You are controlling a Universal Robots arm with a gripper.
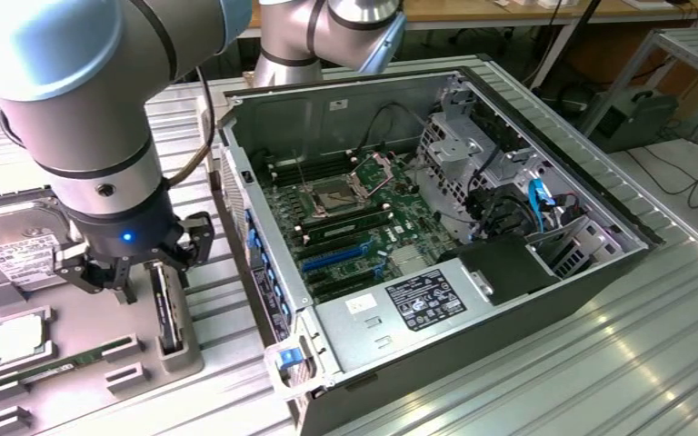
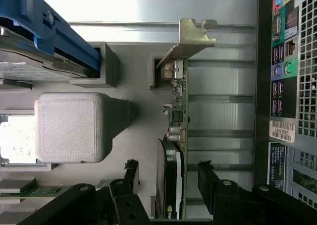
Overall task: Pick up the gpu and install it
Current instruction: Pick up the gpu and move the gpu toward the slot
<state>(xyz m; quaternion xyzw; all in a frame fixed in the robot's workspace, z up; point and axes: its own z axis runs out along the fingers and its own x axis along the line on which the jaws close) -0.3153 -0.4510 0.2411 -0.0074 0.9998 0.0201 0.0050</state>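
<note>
Exterior view: arm fills the frame's left. The end effector [image 1: 131, 277] is low over the grey holder [image 1: 185, 359] at lower left, right at the gpu [image 1: 166, 311], which stands on edge in a slot of that holder. The open computer case [image 1: 313, 118] lies at centre on the ribbed metal desk [image 1: 592, 363], with the green motherboard [image 1: 349, 218] exposed. A labelled hard drive [image 1: 10, 254] sits at the left edge. Wrist view: the end effector [image 2: 168, 174] has its black fingers [image 2: 131, 174] apart, straddling the gpu [image 2: 174, 136] with a gap on each side, nothing clamped. The card is thin and flat, a dark glossy face on a green board edge with small capacitors. Its bent silver bracket [image 2: 193, 36] is at the far end, near the case's port panel [image 2: 285, 61]. A matte layered printed block [image 2: 69, 127] is beside it. Risks, as I judge them: the gaps look uneven, so closing could shove the card sideways in its slot. Smooth face plus narrow grip means it could tilt or slip, and the bracket could catch the holder wall.
</note>
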